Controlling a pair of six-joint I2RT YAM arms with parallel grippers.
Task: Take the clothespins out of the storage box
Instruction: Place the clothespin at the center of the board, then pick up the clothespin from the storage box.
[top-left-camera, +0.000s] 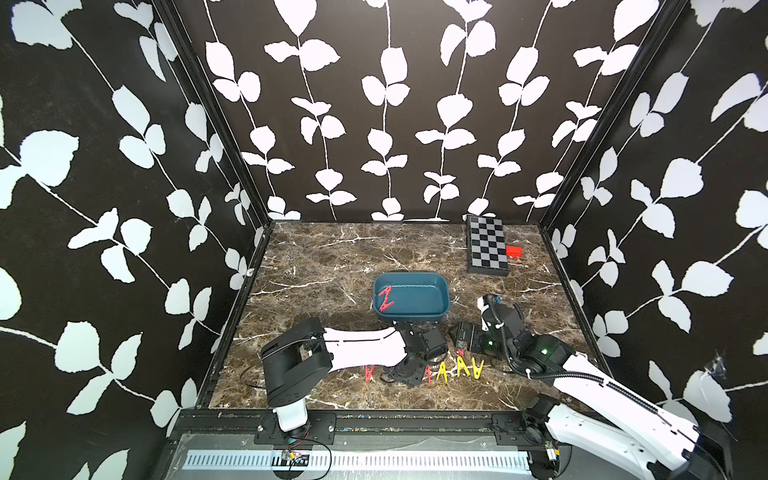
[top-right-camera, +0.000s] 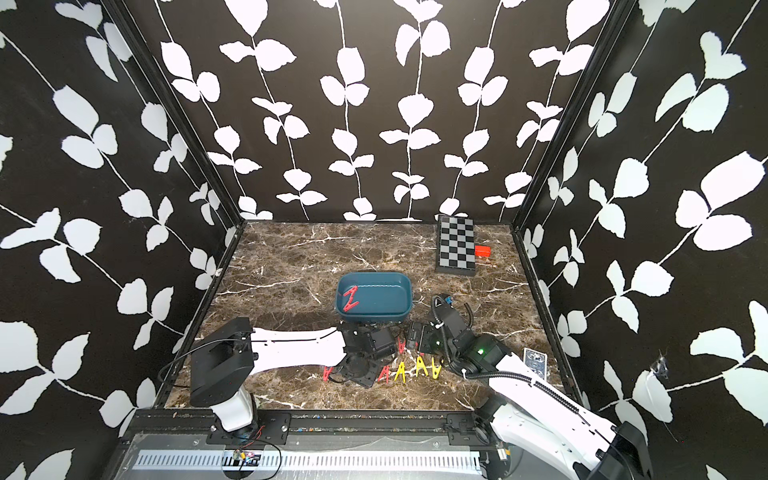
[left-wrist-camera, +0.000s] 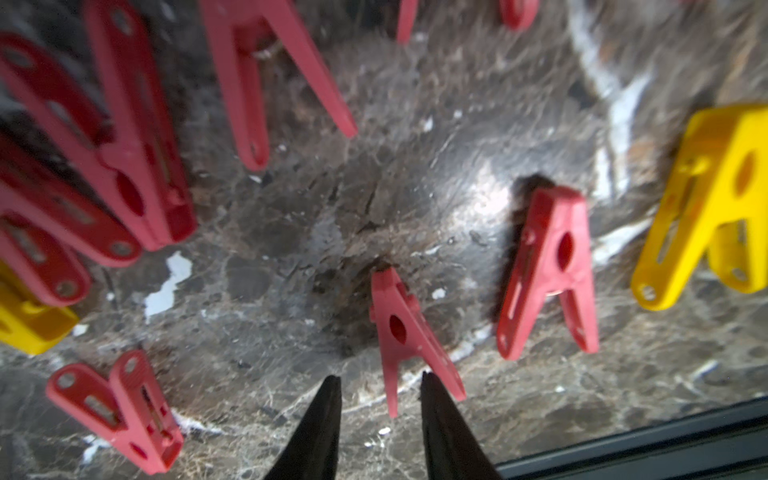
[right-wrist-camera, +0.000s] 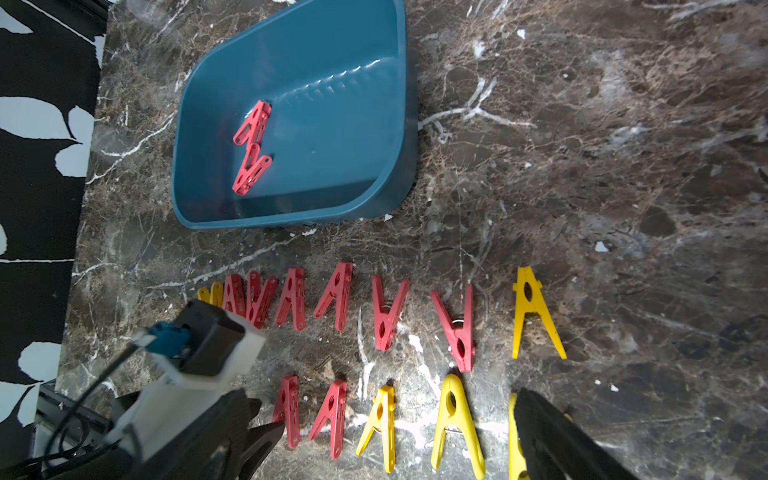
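**Desk** (top-left-camera: 332, 257): carries everything listed.

**Storage box** (top-left-camera: 419, 297): mid-desk; reference item.

**Pair of clothespins** (top-left-camera: 386, 298): inside the storage box at its left end, touching end to end.

**Other clothespins** (right-wrist-camera: 386, 316): on the desk in front of the storage box, side by side in two rows, one row behind the other.

**Left claw** (left-wrist-camera: 380, 376): in front of the storage box near the left end of the front row, one clothespin (left-wrist-camera: 399, 332) at its tips.

**Right claw** (right-wrist-camera: 399, 424): in front and right of the storage box, above the rows.

**Checkerboard box** (top-left-camera: 487, 245): behind and right of the storage box, by the back wall.

**Small block** (top-left-camera: 514, 251): just beside the checkerboard box's right edge.
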